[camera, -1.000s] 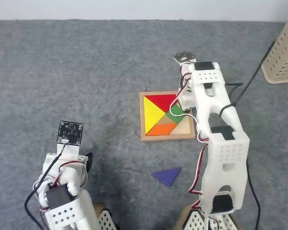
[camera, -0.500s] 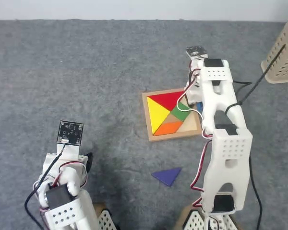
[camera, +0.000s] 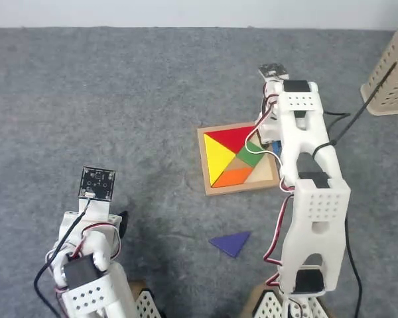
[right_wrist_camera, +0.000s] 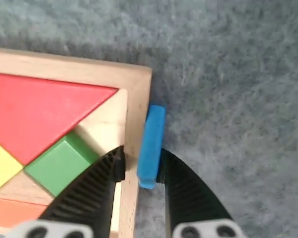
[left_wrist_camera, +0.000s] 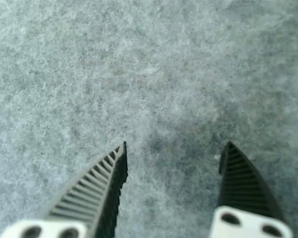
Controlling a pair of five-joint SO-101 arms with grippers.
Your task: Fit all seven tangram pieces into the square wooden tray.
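The right gripper (right_wrist_camera: 140, 159) squeezes a blue piece (right_wrist_camera: 153, 131) that stands on its edge, pressed against the outside wall of the tray (right_wrist_camera: 64, 62). The left gripper (left_wrist_camera: 173, 153) is wide open over the gray mat (left_wrist_camera: 139, 59).

The red piece (right_wrist_camera: 35, 114), yellow piece (right_wrist_camera: 0, 166), green piece (right_wrist_camera: 59, 166) and orange piece (camera: 233, 176) are in. The blue piece and the purple triangle (camera: 232, 242), lying close to the tray, still need to go in.

The arm hides one tray corner. I cannot tell if the pale spots are pieces or bare wood.
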